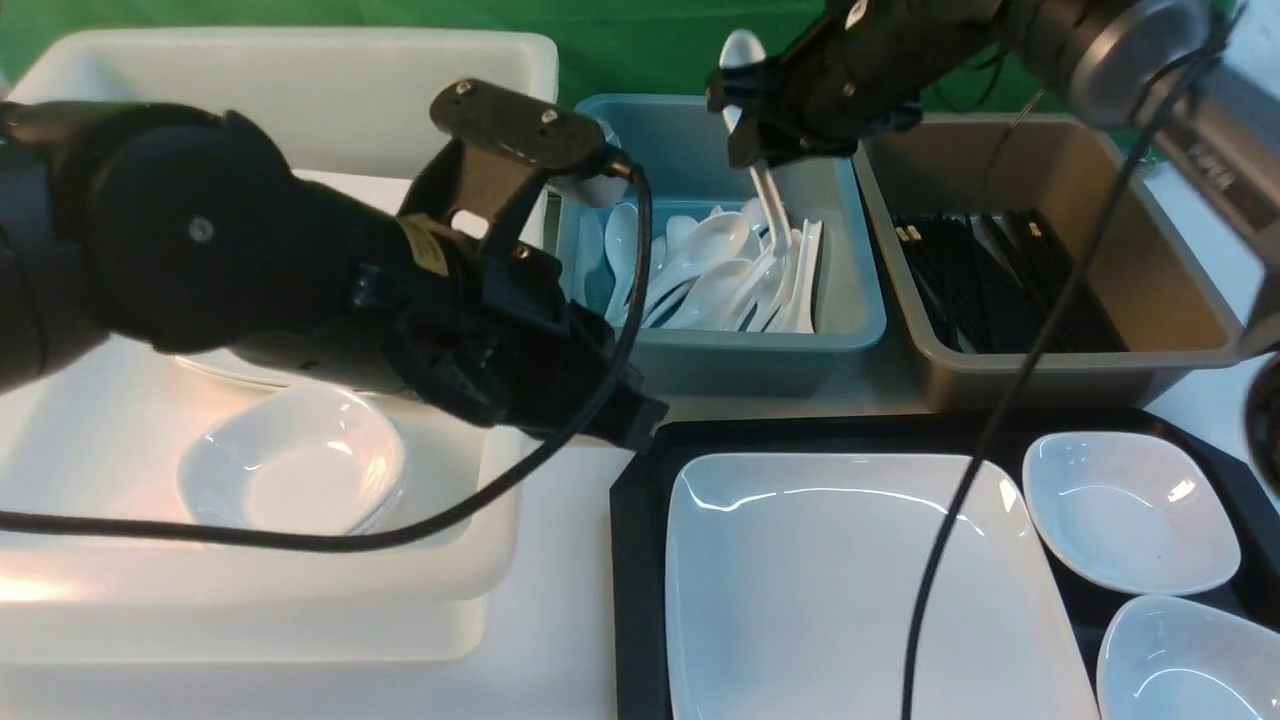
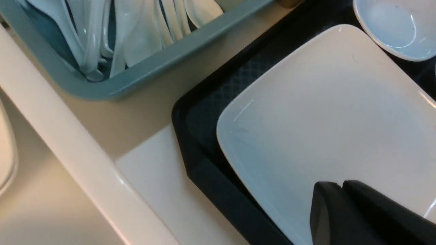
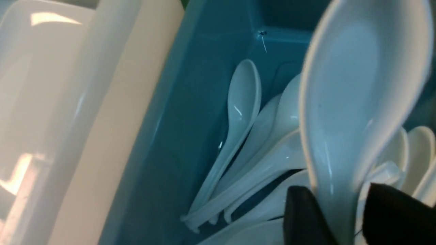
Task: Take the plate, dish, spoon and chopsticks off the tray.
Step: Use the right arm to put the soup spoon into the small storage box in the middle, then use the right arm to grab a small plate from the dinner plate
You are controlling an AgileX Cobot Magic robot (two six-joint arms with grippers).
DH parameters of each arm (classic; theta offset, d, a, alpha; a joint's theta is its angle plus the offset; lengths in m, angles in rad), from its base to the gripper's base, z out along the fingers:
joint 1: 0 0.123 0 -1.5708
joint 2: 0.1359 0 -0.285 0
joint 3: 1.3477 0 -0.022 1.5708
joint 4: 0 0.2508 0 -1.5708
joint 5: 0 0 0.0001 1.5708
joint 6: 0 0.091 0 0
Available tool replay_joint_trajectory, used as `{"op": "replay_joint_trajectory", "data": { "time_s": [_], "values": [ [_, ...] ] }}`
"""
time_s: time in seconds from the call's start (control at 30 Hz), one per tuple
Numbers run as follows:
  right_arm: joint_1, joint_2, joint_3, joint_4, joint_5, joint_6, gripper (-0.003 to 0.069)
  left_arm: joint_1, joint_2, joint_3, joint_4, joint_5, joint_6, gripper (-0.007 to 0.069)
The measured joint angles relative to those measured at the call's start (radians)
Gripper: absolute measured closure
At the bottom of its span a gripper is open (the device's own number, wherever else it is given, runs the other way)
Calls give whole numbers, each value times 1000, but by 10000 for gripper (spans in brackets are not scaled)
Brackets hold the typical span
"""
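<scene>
White spoon (image 3: 357,102), bowl foremost and blurred, neck between the right gripper's (image 3: 339,204) two black fingertips (image 3: 303,217), above a blue bin (image 3: 190,119) of further white spoons (image 3: 238,112); a white bin (image 3: 51,102) adjoins.

glossy white plate (image 1: 800,590), glossy white spoon (image 3: 351,102), matt fine-textured black plastic tray (image 2: 218,102), smooth blue-grey plastic bin (image 1: 760,365)

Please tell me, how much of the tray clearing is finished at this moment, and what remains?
Looks done: chopsticks lie in the brown bin, none on the visible tray. In hand: the spoon stands between the jaws of the right gripper over the blue bin; its grip is unclear. Left: the plate and two small dishes sit on the tray, the shut left gripper near the plate.
</scene>
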Motion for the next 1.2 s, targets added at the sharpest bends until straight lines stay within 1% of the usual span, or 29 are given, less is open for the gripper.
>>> {"op": "replay_joint_trajectory", "data": {
  "time_s": [0.03, 0.1, 0.13, 0.2, 0.27, 0.33, 0.37, 0.47, 0.53, 0.57, 0.6, 0.67, 0.7, 0.73, 0.77, 0.8, 0.87, 0.9, 0.93, 1.0, 1.03, 1.07, 1.13, 1.17, 1.2],
  "values": [
    [0, 7, -3, -2, 17, 2, 265, 0, -13, 0, -4, 1, 4, 613],
    [0, 5, -7, -2, 69, -12, 186, 0, -35, 0, -5, 1, 5, 613],
    [0, -3, -7, -5, 104, -38, 150, 0, -48, 0, -4, 1, 5, 613],
    [0, -30, -8, -34, 179, -70, 112, 0, -72, 0, 0, 1, 6, 613],
    [0, -72, -10, -73, 267, -90, 116, 0, -88, 0, 0, -1, 6, 613],
    [0, -136, 10, -105, 313, -90, 166, 0, -99, 0, 1, -4, 6, 613],
    [-1, -183, 38, -114, 314, -97, 217, 0, -102, 0, 1, -3, 6, 613],
    [-1, -359, 193, -122, 314, -109, 432, 0, -107, 0, 1, 20, 6, 613],
    [-1, -486, 333, -129, 314, -115, 548, 0, -107, 0, 1, 65, 18, 613],
    [-1, -549, 423, -140, 313, -117, 587, 0, -107, 0, -1, 83, 33, 613],
    [-1, -599, 498, -149, 313, -120, 603, 0, -107, 2, -6, 101, 46, 613],
    [-1, -715, 719, -187, 312, -124, 603, 0, -109, 13, -33, 129, 117, 613],
    [-1, -779, 822, -206, 310, -121, 587, 0, -109, 21, -48, 133, 161, 613],
    [-1, -830, 943, -224, 301, -109, 557, 0, -109, 33, -75, 134, 231, 613],
    [-1, -839, 963, -228, 301, -107, 550, 0, -109, 35, -79, 134, 241, 613],
    [-1, -904, 1081, -243, 277, -102, 506, 0, -109, 45, -109, 133, 299, 613],
    [-2, -975, 1239, -254, 211, -99, 421, 0, -108, 51, -154, 123, 374, 613],
    [-2, -1006, 1316, -254, 173, -97, 354, 0, -105, 51, -183, 112, 403, 613],
    [-2, -1030, 1385, -259, 135, -97, 296, 0, -102, 51, -206, 104, 416, 613],
    [-2, -1048, 1467, -259, 88, -97, 230, 0, -95, 51, -243, 94, 443, 613],
    [-2, -1056, 1534, -261, 56, -97, 162, -5, -84, 51, -262, 90, 458, 613],
    [-2, -1056, 1574, -264, 39, -97, 125, -11, -73, 51, -268, 90, 462, 613],
    [-2, -1040, 1643, -288, 12, -97, 78, -29, -52, 51, -266, 89, 465, 613],
    [-2, -1040, 1648, -288, 9, -97, 76, -32, -49, 51, -263, 89, 465, 613],
    [-2, -1025, 1672, -316, -3, -96, 69, -44, -40, 51, -257, 89, 466, 613]
  ]
}}
